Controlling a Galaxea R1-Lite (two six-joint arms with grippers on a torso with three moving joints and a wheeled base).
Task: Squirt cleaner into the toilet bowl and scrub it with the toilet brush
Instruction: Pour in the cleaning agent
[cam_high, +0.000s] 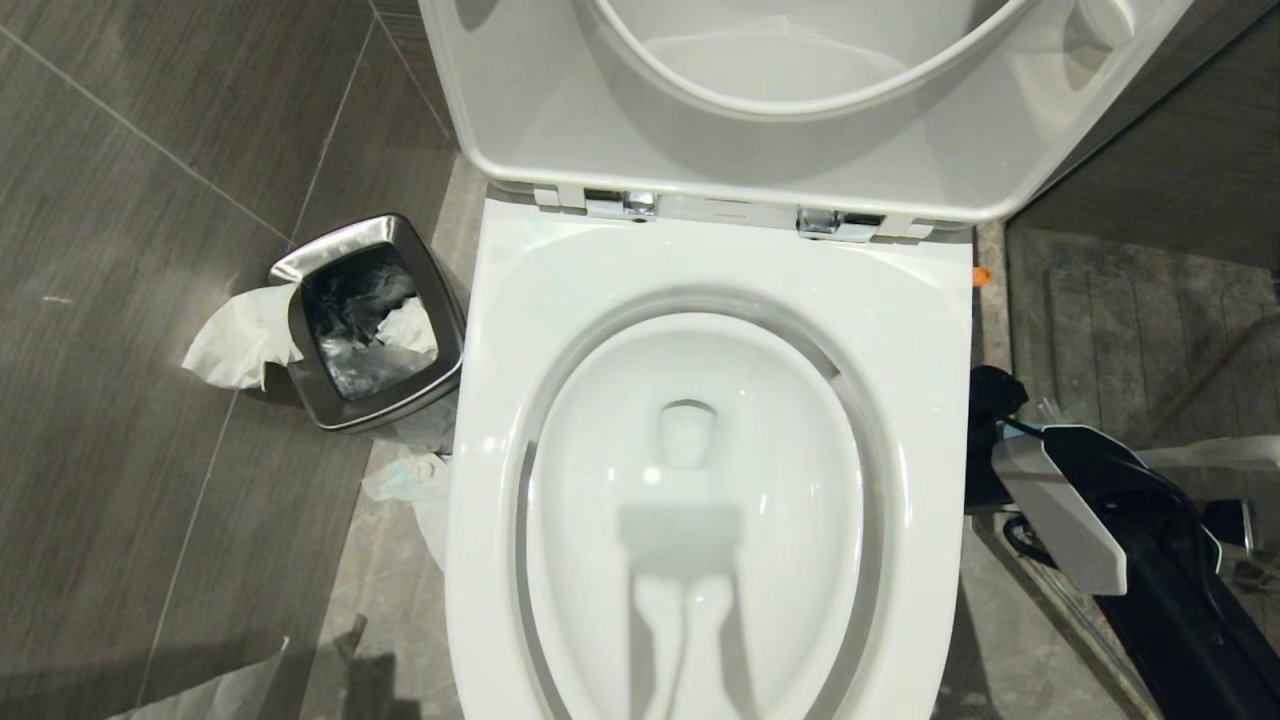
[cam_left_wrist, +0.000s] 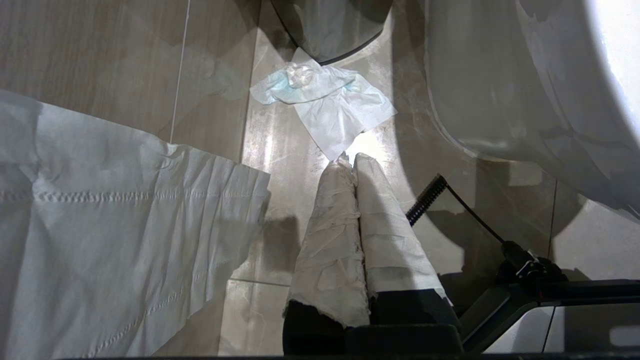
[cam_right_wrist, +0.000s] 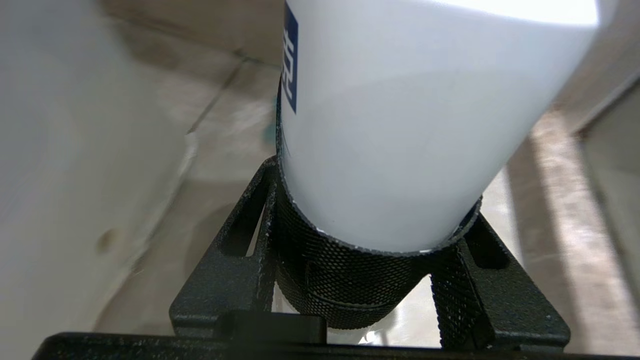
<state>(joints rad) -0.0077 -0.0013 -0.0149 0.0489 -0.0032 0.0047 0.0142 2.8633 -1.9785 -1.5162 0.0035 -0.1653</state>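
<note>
Bottle (cam_right_wrist: 400, 125), white with a blue label, sits clamped between the right gripper (cam_right_wrist: 372, 235) jaws, presumably holding the cleaner. This pincer hangs low beside the toilet bowl (cam_high: 700, 270), whose lid stands raised for squirting. The left gripper (cam_left_wrist: 350, 165), pinched empty, hangs over floor tissue (cam_left_wrist: 330, 105).

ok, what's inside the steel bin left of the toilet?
The steel bin holds a dark shiny liner and a crumpled white tissue. More white paper hangs over its left rim toward the wall. Anything beneath the liner folds is hidden.
</note>
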